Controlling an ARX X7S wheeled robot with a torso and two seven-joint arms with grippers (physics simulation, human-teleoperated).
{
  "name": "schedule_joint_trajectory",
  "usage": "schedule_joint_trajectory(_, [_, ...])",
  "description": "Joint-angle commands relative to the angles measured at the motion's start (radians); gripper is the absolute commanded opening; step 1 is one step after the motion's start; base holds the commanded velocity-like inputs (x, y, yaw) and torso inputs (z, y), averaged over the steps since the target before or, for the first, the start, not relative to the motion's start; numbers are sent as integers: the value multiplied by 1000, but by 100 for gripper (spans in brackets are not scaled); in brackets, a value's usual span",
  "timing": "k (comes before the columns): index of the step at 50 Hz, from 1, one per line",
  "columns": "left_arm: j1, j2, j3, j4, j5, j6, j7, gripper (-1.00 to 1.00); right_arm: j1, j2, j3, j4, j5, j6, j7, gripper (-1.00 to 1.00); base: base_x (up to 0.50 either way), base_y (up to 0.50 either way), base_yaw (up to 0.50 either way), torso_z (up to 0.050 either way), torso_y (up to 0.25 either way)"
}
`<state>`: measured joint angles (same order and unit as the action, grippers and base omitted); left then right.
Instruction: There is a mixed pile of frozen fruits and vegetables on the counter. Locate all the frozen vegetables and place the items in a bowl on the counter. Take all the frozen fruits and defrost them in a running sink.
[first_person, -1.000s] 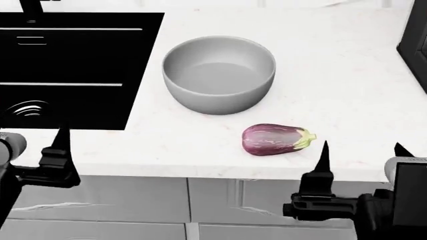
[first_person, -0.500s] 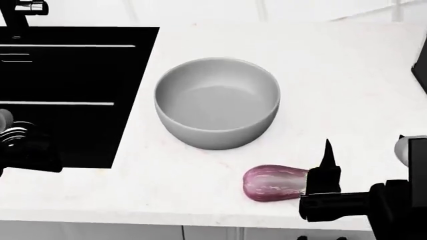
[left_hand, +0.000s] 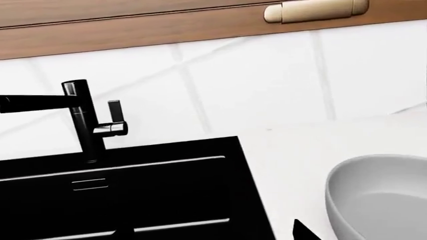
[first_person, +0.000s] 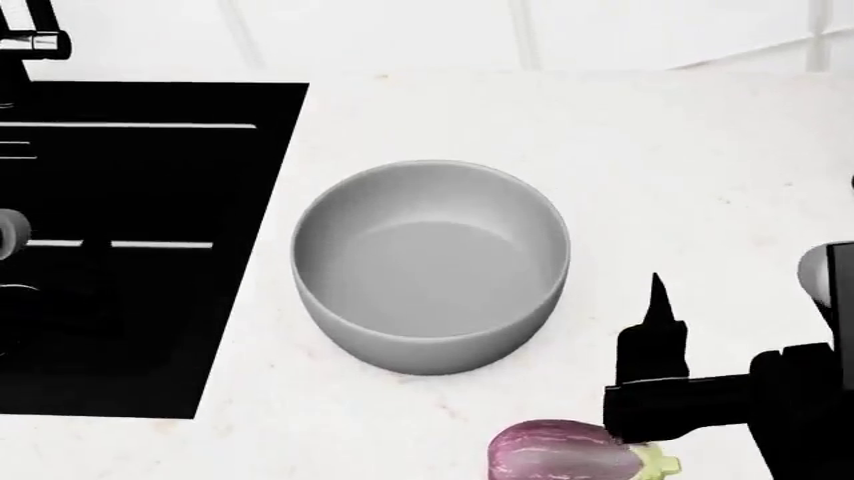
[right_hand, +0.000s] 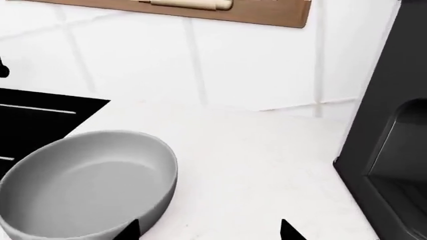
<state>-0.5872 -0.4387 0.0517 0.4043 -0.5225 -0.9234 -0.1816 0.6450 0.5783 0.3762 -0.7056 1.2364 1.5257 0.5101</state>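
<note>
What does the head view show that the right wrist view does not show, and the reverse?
Only the head view shows the eggplant at the near counter edge, beside the right hand, and most of the black sink. Only the right wrist view shows a dark appliance on the counter and a wooden cabinet edge above the tiled wall. Both show the empty grey bowl on the white counter.

- grey bowl (right_hand: 87, 185) fills the lower left of the frame, empty, on the white counter (right_hand: 267, 165)
- two dark fingertips (right_hand: 288, 231) at the bottom edge, spread apart
- black sink (right_hand: 33, 120) corner at left
- dark appliance (right_hand: 393, 130) at right
</note>
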Motion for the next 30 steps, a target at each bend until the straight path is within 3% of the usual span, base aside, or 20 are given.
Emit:
schedule_joint_trajectory(1, [-9, 1, 14, 1, 0, -8, -6, 100, 146, 195, -209, 185, 564, 17, 363, 100, 0, 0, 0, 0, 0])
schedule_joint_trajectory(6, [-15, 9, 30, -6, 5, -8, -9, 100, 445, 383, -699, 291, 1075, -100, 562, 100, 0, 0, 0, 0, 0])
schedule_joint_trajectory(10, [-11, 3, 27, -3, 0, -7, -4, 100, 589, 434, -930, 336, 1259, -112, 638, 100, 0, 0, 0, 0, 0])
schedule_joint_trajectory(19, [-3, -1, 24, -13, 13, 23, -6, 100, 659, 350, -1096, 495, 1285, -45, 627, 100, 0, 0, 0, 0, 0])
schedule_joint_trajectory(30, [12, -15, 10, -17, -1, 28, 9, 100, 671, 259, -1083, 663, 1042, 43, 477, 100, 0, 0, 0, 0, 0])
